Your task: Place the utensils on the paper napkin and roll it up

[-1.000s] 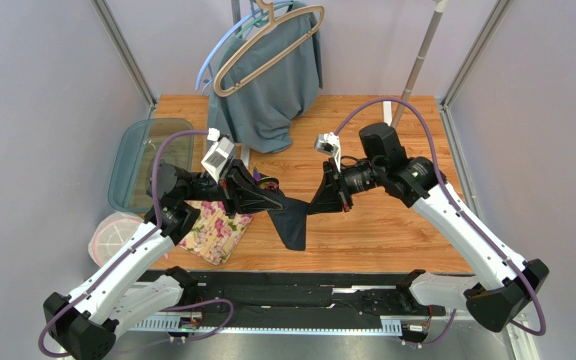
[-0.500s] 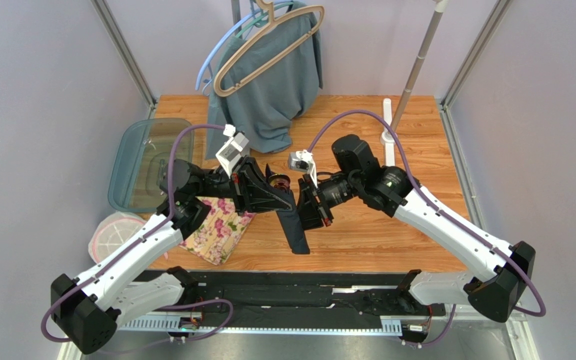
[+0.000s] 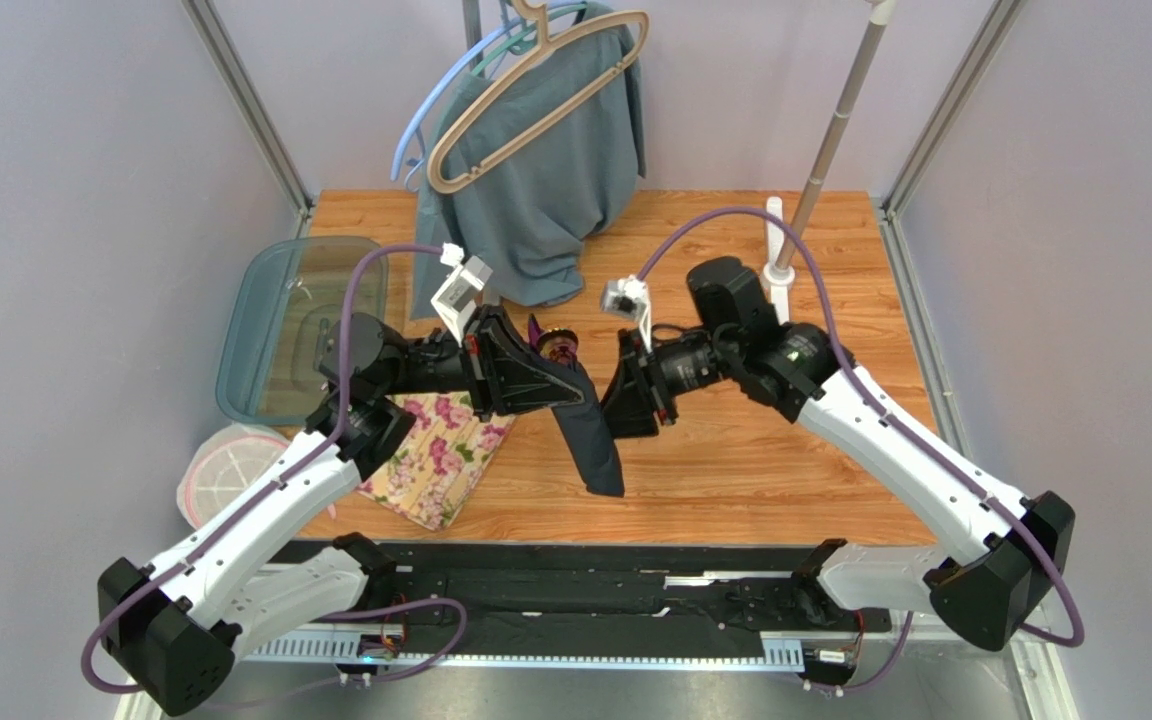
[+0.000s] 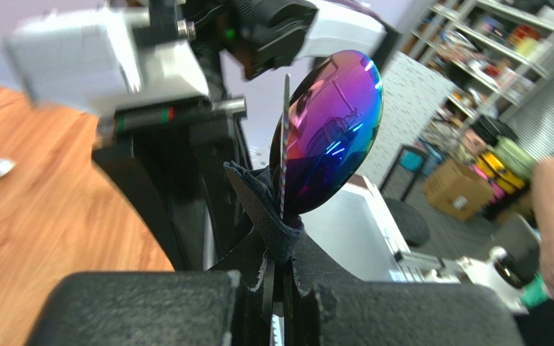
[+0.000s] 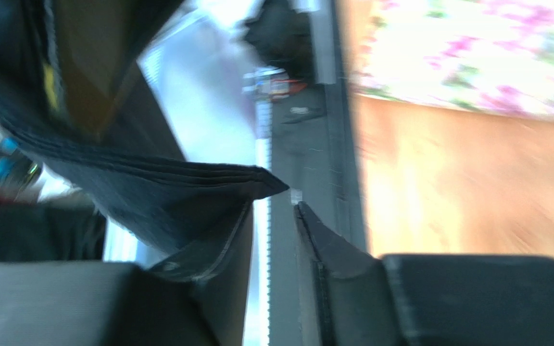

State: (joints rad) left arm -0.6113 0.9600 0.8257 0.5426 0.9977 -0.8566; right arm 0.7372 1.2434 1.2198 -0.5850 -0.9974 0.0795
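Note:
My left gripper (image 3: 579,398) is shut on the black paper napkin (image 3: 599,455), which hangs from it as a narrow folded bundle above the table. In the left wrist view the jaws (image 4: 280,270) pinch the napkin (image 4: 265,209) wrapped round the utensils, and an iridescent purple-green spoon bowl (image 4: 334,122) sticks out beyond it. Purple utensil ends (image 3: 549,336) show beside the left gripper from above. My right gripper (image 3: 617,408) is right next to the napkin. Its jaws (image 5: 274,209) stand slightly apart with nothing between them, and the napkin folds (image 5: 114,144) lie against the left finger.
The floral mat (image 3: 440,450) lies on the wooden table under my left arm and shows in the right wrist view (image 5: 475,50). A teal container (image 3: 289,323) and a pink-rimmed round item sit at the left edge. A grey-teal garment (image 3: 545,165) hangs at the back, near a pole (image 3: 830,135).
My right gripper has moved left, close to the left gripper. The napkin, stretched wide between both grippers before, now hangs as a narrow bundle from the left gripper.

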